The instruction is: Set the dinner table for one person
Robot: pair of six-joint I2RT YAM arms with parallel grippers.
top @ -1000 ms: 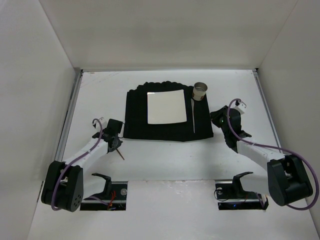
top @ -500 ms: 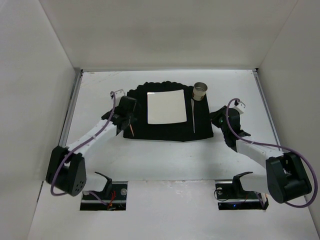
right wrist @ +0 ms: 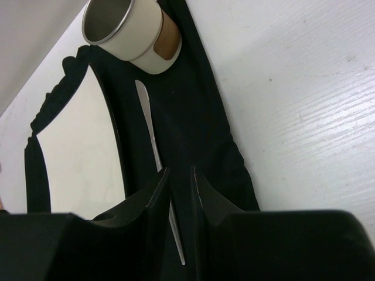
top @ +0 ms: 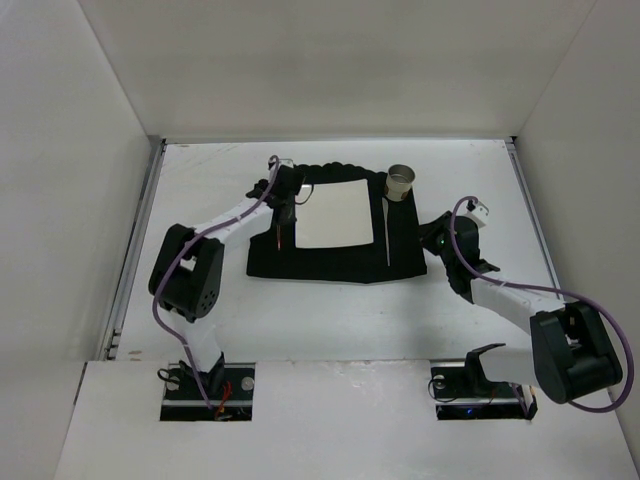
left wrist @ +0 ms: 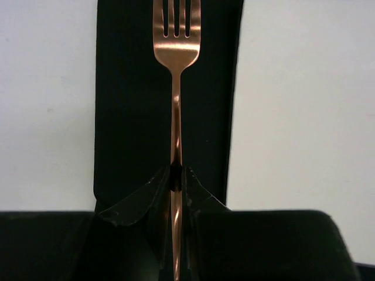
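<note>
The left jaws pinch the handle of a copper fork [left wrist: 176, 58], tines pointing away from them, over the strip of black cloth mat [left wrist: 135, 117] left of the square white plate [top: 335, 215]. Half a second ago the fork hung by the mat's near-left corner; the left arm [top: 235, 215] has since stretched farther out. The right jaws stand slightly apart and empty, near the knife [right wrist: 149, 126] on the mat, about where they were. The right wrist view shows the copper band on the cup [right wrist: 132, 32]. The top view shows the dinner table [top: 330, 320] spreading under the mat.
</note>
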